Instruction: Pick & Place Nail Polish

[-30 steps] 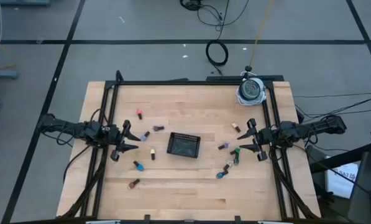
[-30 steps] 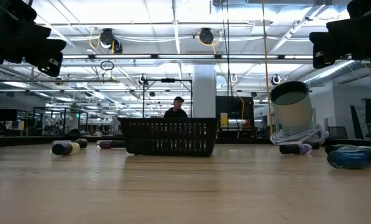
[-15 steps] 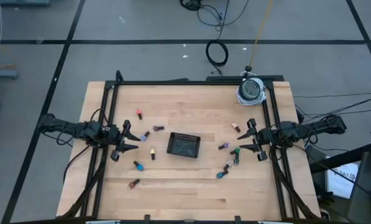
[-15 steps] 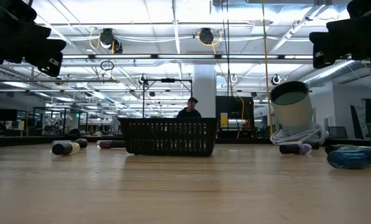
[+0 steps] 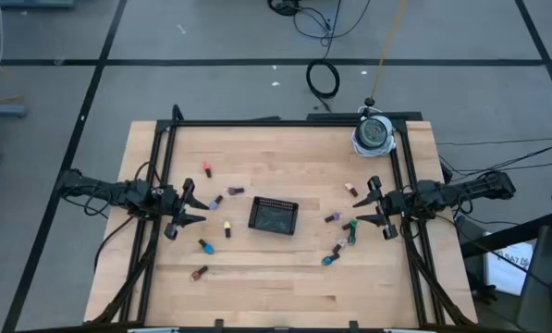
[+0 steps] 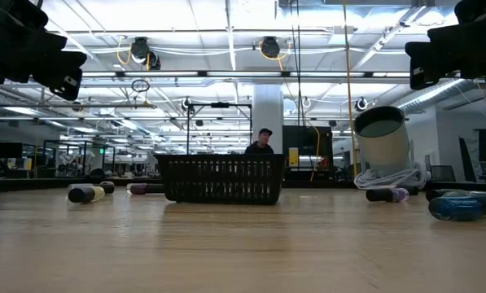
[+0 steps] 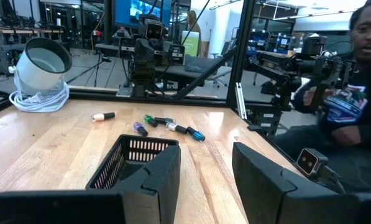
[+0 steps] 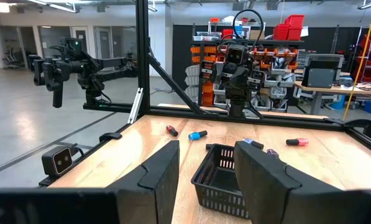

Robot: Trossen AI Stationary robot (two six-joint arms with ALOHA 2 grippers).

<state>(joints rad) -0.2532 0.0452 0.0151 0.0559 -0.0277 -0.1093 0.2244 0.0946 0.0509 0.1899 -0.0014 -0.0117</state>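
Small nail polish bottles lie on their sides on the wooden table in two loose groups. One group is left of centre, among them a red one (image 5: pixel 207 169), a yellow one (image 5: pixel 227 228) and a blue one (image 5: pixel 202 246). The other is right of centre, with a pink one (image 5: pixel 350 189), a green one (image 5: pixel 350 225) and a teal one (image 5: pixel 328 260). A black mesh tray (image 5: pixel 273 215) stands between the groups. My left gripper (image 5: pixel 193 206) hovers open at the table's left side, pointing level at the tray (image 7: pixel 135 158). My right gripper (image 5: pixel 367 207) hovers open at the right side, facing the tray (image 8: pixel 219 174).
A white round container with a coiled cord (image 5: pixel 373 135) stands at the far right corner. Black frame rails (image 5: pixel 165 176) run along the table's sides. A person (image 7: pixel 353 93) sits beyond the table's near side. Bare wood lies near the front edge (image 5: pixel 276 287).
Both arms have kept still and no bottle has moved. In the low view, a person far back in the room has walked toward the picture's right, behind the tray.
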